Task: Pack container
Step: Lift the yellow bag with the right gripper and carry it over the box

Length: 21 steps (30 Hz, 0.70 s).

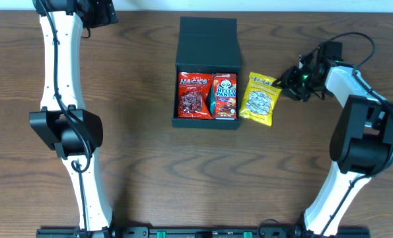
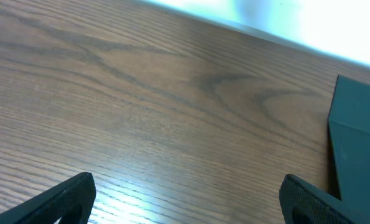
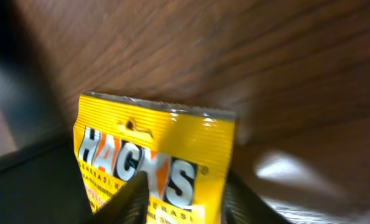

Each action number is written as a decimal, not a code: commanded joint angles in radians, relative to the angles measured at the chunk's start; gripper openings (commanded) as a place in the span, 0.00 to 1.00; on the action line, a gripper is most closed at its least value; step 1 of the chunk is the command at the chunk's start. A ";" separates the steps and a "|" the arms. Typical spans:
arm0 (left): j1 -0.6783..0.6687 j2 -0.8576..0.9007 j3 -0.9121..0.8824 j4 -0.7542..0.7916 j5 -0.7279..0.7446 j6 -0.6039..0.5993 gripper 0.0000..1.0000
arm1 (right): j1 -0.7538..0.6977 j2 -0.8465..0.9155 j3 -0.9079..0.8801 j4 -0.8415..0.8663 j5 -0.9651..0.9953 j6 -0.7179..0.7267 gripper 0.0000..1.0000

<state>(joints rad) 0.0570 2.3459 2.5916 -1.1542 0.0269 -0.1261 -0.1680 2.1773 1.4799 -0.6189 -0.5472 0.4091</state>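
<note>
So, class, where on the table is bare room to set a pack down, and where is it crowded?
Bare wood lies between the left arm and the container, and on its near side. Crowded: its right, yellow pack at the right fingers.

The dark wood-grain tabletop (image 1: 137,79) carries the teal-green container (image 1: 208,39), lid flap laid open, centred toward the far edge, and a yellow Hacks snack pack (image 1: 259,99) lying flat just beside the container's right wall
</note>
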 commanded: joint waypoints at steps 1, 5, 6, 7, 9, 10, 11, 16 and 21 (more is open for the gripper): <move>0.002 -0.003 0.017 0.000 0.007 0.007 0.96 | 0.001 0.048 -0.006 -0.012 -0.020 0.032 0.28; 0.002 -0.003 0.017 0.001 0.007 0.007 0.96 | 0.001 0.049 -0.006 -0.012 -0.035 0.032 0.01; 0.002 -0.003 0.017 0.002 0.007 0.007 0.95 | 0.001 0.049 -0.006 -0.011 -0.042 0.031 0.01; 0.002 -0.003 0.017 0.003 0.007 0.007 0.96 | 0.001 0.048 -0.006 -0.010 -0.046 0.031 0.01; 0.002 -0.003 0.017 0.003 0.007 0.007 0.95 | 0.001 0.048 -0.005 -0.005 -0.058 0.022 0.01; 0.002 -0.003 0.017 0.003 0.007 0.007 0.95 | 0.001 0.046 0.001 -0.005 -0.064 0.020 0.02; 0.002 -0.003 0.017 0.003 0.006 0.007 0.95 | 0.001 0.044 0.008 -0.006 -0.064 0.019 0.02; 0.002 -0.003 0.017 0.002 0.006 0.007 0.95 | 0.003 -0.014 0.069 -0.023 -0.064 -0.021 0.02; 0.002 -0.003 0.017 0.003 0.006 0.007 0.95 | 0.012 -0.127 0.158 -0.028 -0.077 -0.051 0.02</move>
<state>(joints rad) 0.0570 2.3459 2.5916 -1.1519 0.0269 -0.1265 -0.1658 2.1639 1.5658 -0.6521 -0.6048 0.3996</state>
